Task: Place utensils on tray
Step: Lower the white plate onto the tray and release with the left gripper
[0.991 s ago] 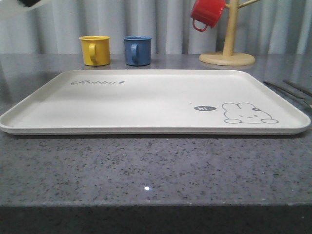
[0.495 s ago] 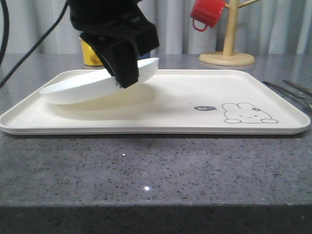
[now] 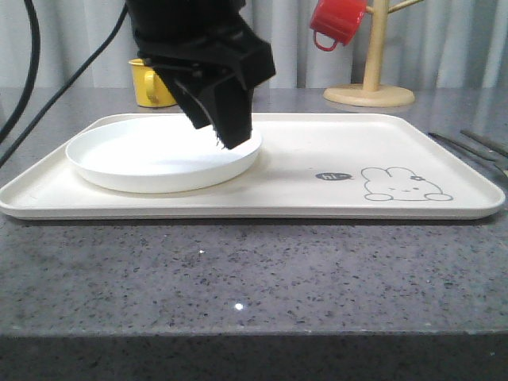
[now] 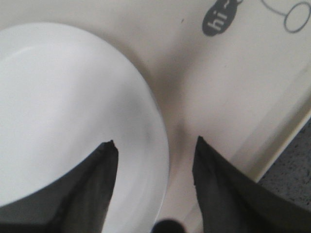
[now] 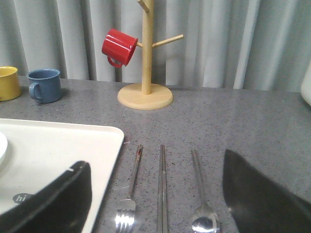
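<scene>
A speckled dark grey stone bench [image 3: 254, 286] carries a large flat cream rectangular tray [image 3: 317, 186] with rounded corners, a low rim, a grey rabbit drawing and "Rabbit" script, which spans most of the front view. On the tray's left half lies a round white plate [image 3: 151, 159], flat on the tray floor. The black left tool [image 3: 230, 139] hangs over the plate's right rim; in the left wrist view its two dark fingers [image 4: 104, 179] stand spread wide, one over the plate and the other over the bare tray beside it, gripping nothing. The black right tool [image 5: 155, 204] is held nearly level, well above the bench to the right of the tray, its fingers set wide apart and empty, with the cutlery lying between them in its wrist view. Behind, a pale wooden mug tree [image 5: 146, 73] on a round base stands on the bench with a red mug [image 5: 119, 47] hung from one of its pegs. A yellow mug [image 3: 147, 83] and a blue mug [image 5: 44, 85] stand side by side near the back edge, beyond the tray. The slim silver metal utensils rest on the bench, off the tray and just beside its right edge, lying parallel: a four-tined fork [image 5: 130, 194] nearest the tray, a pair of straight chopsticks [image 5: 162, 189] in the middle, and an oval-bowled spoon [image 5: 201, 199] farthest out.
</scene>
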Controlling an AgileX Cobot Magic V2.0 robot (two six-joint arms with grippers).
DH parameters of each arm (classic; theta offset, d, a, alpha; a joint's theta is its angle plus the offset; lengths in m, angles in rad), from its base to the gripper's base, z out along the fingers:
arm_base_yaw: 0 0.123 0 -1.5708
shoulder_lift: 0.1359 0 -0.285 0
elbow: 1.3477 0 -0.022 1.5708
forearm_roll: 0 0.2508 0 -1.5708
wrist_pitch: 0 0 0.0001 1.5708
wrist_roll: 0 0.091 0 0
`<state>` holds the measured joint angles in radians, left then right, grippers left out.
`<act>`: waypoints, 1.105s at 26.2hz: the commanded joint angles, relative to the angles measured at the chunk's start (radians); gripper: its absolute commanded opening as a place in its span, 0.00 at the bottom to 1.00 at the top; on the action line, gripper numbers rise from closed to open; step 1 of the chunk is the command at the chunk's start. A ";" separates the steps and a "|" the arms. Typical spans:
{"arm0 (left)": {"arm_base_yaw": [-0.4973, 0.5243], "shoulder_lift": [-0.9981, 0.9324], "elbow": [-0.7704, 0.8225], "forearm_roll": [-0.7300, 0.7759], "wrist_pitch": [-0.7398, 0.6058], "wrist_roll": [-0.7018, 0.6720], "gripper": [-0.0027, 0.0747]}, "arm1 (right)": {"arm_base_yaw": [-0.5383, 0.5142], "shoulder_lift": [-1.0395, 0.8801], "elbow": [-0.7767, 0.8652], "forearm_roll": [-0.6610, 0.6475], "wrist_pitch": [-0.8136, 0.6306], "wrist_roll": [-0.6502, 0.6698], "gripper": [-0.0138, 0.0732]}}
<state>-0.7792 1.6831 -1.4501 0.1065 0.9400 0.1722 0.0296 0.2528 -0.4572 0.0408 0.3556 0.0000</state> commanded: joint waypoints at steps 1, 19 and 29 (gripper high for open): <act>0.025 -0.113 -0.043 -0.006 -0.063 -0.005 0.50 | -0.005 0.016 -0.036 0.002 -0.084 -0.005 0.83; 0.617 -0.462 0.195 -0.106 -0.119 -0.049 0.01 | -0.005 0.016 -0.036 0.002 -0.084 -0.005 0.83; 0.647 -0.975 0.750 -0.194 -0.564 -0.049 0.01 | -0.005 0.016 -0.036 0.002 -0.084 -0.005 0.83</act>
<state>-0.1342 0.8001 -0.7562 -0.0618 0.5273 0.1337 0.0296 0.2528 -0.4572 0.0408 0.3556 0.0000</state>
